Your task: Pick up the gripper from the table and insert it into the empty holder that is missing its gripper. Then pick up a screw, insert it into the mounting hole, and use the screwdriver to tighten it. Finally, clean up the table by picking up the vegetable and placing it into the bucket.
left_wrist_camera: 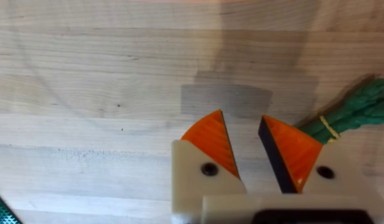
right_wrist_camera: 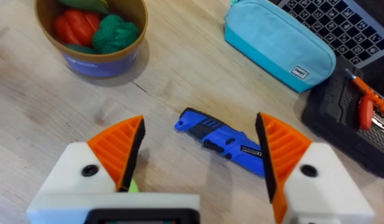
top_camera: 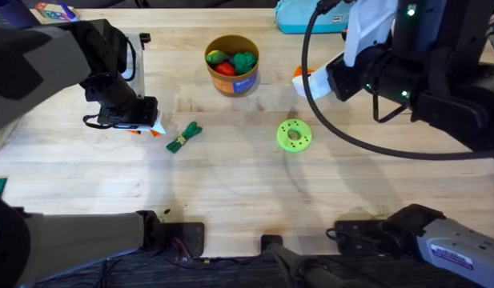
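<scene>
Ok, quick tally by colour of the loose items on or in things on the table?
Green: at least 4, vegetable, round disc, toys in the bucket
Yellow-orange: 1, bucket holding toys
Blue: 1, utility knife
Teal: 1, case
Total: more than 7

- Both arms black, with dark cables looping off them
- left gripper (left_wrist_camera: 244, 149): white fingers, orange ribbed pads, black screw in each
- right gripper (right_wrist_camera: 198, 155): same white-and-orange build
- Green LEDs on right arm (top_camera: 439, 72)

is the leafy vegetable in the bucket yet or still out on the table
Out. The vegetable lies flat on the table, apart from the bucket, beside the left pincer.
</scene>
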Robot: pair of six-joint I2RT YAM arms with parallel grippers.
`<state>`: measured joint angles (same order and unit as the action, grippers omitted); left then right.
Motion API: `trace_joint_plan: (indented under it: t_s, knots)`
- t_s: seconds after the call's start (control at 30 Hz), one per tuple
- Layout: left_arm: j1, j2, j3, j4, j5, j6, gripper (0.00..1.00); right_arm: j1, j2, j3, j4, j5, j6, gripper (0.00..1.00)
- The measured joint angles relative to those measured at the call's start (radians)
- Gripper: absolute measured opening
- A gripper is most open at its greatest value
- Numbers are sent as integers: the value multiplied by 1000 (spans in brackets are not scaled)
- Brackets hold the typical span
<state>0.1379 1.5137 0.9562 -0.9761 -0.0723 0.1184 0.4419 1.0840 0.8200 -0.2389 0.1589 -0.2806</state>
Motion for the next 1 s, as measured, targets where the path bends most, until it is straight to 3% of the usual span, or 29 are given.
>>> trace_joint_plan:
  t_s: [0.1, 0.2, 0.43, 0.57, 0.77, 0.87, 1.0]
  knots:
    - [0, 2, 1, -28, 12, 1, 363, 0, 0, 0, -17, 0, 0, 986]
    - [0, 1, 15, -85, 84, 19, 363, 0, 0, 0, -18, 0, 0, 986]
    - [-1, -84, 212, -124, 244, 57, 363, 0, 0, 0, -26, 1, 0, 986]
    - [-1, -133, 240, -148, 291, 45, 363, 0, 1, 0, -50, 1, 0, 986]
    - [-1, -114, 237, -150, 293, 23, 363, 0, 7, 0, -64, 1, 0, 986]
    - [-10, -106, 229, -144, 287, 49, 363, 0, 7, 0, -64, 1, 0, 986]
    - [-81, -103, 204, -141, 272, 115, 342, 0, 7, 0, -64, 1, 0, 986]
